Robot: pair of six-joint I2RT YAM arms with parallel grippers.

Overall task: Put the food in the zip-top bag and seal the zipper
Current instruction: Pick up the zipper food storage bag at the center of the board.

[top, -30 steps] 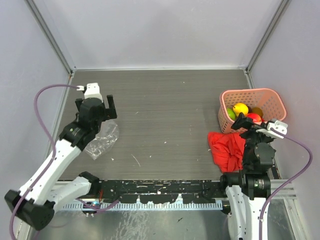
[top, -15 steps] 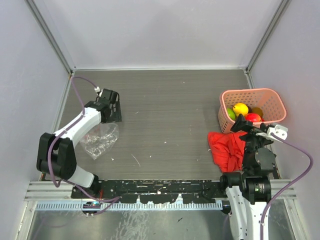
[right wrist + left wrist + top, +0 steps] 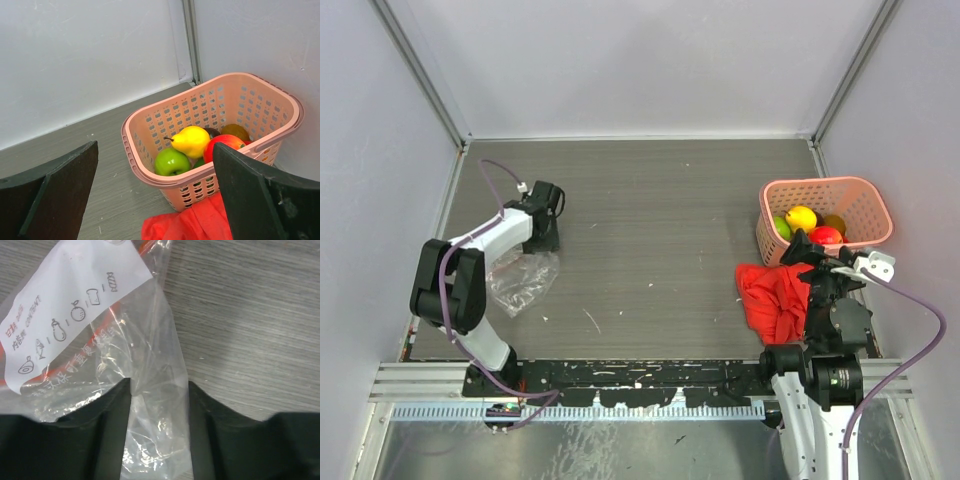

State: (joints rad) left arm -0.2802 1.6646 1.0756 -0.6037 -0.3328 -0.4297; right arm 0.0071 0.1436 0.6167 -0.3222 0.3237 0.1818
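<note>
1. Table [image 3: 660, 200], grey wood grain, is carrying everything.
2. Pink lattice basket [image 3: 820, 184] is sitting at the far right, near the right wall.
3. Zip-top bag [image 3: 520, 282] is lying crumpled and flat on the left side of the table, well apart from the basket.
4. Red cloth [image 3: 772, 298] is lying bunched just in front of the basket, touching its base.
5. Left hand [image 3: 159, 387] is sitting low over the bag's far end, fingers about half apart. A fold of clear film is filling the gap; cannot tell if it is pinched tight.
6. Right hand [image 3: 155, 146] is hovering spread wide, facing the basket and gripping nothing.
7. Food is sitting inside the basket: yellow fruit [image 3: 192, 141], green fruit [image 3: 171, 161], red fruit [image 3: 225, 147], brown fruit [image 3: 235, 131].
8. White label [image 3: 75, 305] is showing on the bag, printed with small food icons.
9. Zipper [image 3: 148, 246] is running as a thin red-orange strip by the label.
</note>
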